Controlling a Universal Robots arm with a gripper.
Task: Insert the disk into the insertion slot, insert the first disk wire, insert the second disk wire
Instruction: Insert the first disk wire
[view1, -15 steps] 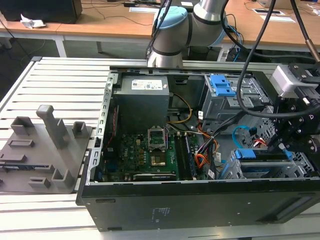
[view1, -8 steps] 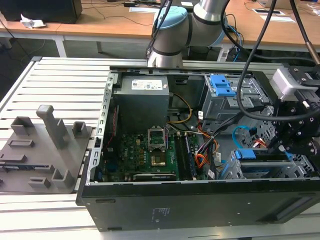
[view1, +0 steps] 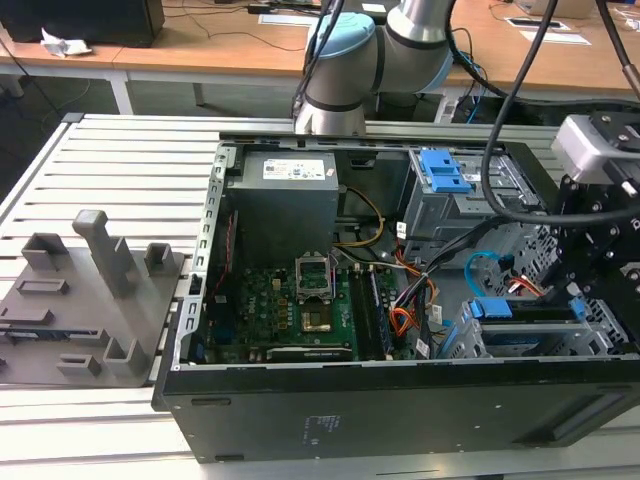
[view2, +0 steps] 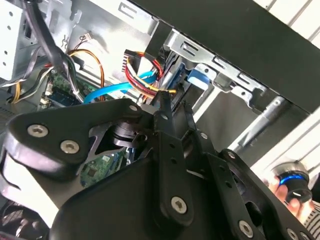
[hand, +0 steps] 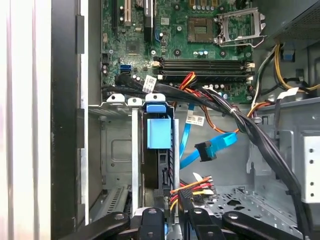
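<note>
**A:** Where is the disk sitting?

**B:** The disk (hand: 159, 134) is standing on edge inside the insertion slot (hand: 116, 150). That is in the near corner of the computer case (view1: 400, 420), at the exterior view's right. Its blue carrier tab is facing the motherboard (hand: 200, 45).

**A:** And what is the tool doing?

**B:** The tool (view2: 166, 101) is reaching down at the end of the disk that is pointing away from the motherboard. It is gripping the plug end of the first disk wire (hand: 195, 186), with the red, orange and black leads running in between its tips. The tool is hiding the plug itself, so I cannot tell whether it is seated in the disk.

**A:** How is the second disk wire lying?

**B:** The second disk wire (hand: 220, 142) is looping through the open space between the insertion slot and the taller cage (view1: 445, 195) with the blue latch tabs. Its dark plug is hanging free, near the disk but not touching it.

**A:** What else is showing around the case?

**B:** The case is lying open on the slatted tabletop (view1: 120, 150). The arm (view1: 345, 60) is rising beyond the far side of the case. A grey fixture block (view1: 90, 290) is resting on the tabletop at the exterior view's left, well apart from the tool.
</note>
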